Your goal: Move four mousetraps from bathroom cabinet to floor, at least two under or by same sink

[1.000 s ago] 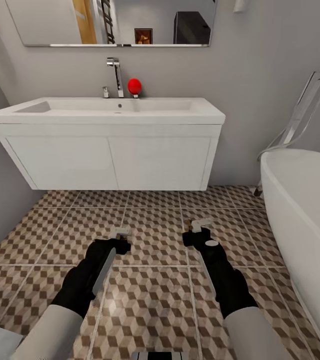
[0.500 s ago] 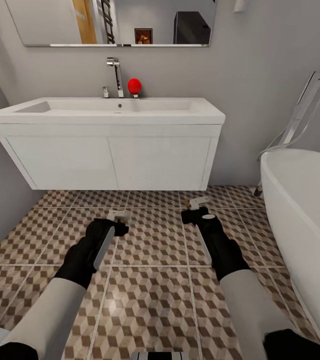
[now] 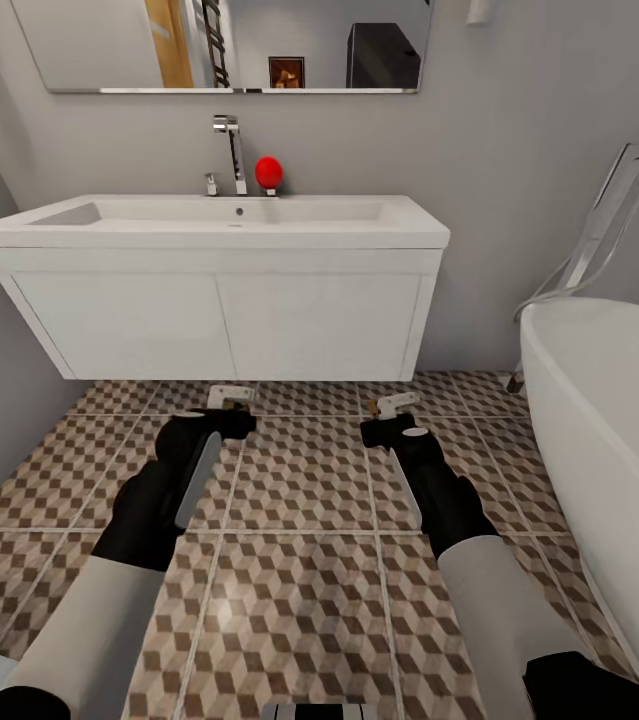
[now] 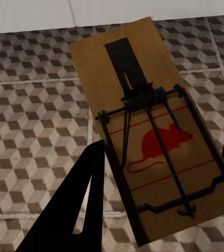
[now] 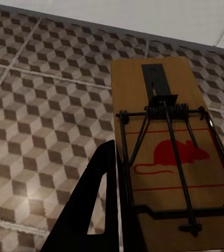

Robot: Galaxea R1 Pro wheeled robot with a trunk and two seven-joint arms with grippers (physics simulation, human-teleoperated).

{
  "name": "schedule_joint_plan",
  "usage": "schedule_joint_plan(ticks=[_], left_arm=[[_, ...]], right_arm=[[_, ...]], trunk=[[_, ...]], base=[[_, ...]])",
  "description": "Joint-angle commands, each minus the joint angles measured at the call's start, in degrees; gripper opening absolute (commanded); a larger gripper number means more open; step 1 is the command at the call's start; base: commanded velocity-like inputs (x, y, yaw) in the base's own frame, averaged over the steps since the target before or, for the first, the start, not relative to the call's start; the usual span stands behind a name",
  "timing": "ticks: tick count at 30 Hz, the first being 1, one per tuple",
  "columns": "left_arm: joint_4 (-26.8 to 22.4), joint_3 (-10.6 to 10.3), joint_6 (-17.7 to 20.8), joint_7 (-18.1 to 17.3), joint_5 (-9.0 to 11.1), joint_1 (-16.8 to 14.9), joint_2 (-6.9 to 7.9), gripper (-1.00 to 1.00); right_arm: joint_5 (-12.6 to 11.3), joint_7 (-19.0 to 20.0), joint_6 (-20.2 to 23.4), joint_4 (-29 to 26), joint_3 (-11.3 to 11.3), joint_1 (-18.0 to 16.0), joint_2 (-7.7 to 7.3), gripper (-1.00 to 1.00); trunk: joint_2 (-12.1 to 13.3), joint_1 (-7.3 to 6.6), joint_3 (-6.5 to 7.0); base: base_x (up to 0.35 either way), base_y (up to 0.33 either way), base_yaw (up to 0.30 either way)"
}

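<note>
Both arms have stretched further forward over the last second, carrying their loads toward the sink (image 3: 209,225). The left gripper (image 3: 221,415) clamps a flat wooden mousetrap (image 4: 149,131), the right gripper (image 3: 387,425) another (image 5: 170,152); just beyond them, patterned floor tiles (image 3: 309,480) run under the glossy white basin

White wall-hung basin unit (image 3: 219,300) hangs above the cube-patterned tiled floor (image 3: 304,600); white oval bathtub (image 3: 609,440) stands right.

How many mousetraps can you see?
2: one mousetrap in the left gripper, one in the right gripper, both held above the bathroom floor. Others may be elsewhere.
</note>
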Motion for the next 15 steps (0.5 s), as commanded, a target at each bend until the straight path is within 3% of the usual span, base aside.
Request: schedule_joint_plan(ticks=[1,15], left_arm=[[-0.08,-0.03,0.21,0.50,0.53,-0.03,0.03,-1.00],[0.10,0.08,1.01,0.45,0.45,-0.03,0.39,-1.00]], right_arm=[[0.49,0.19,0.35,-0.09,0.03,-0.02,0.00,-1.00],[0.49,0.19,0.35,-0.11,0.04,-0.02,0.00,-1.00]], trunk=[[-0.03,0.01,-0.27],[-0.22,0.38,-3.37]], base=[[0.000,0.000,0.000],[0.000,0.000,0.000]])
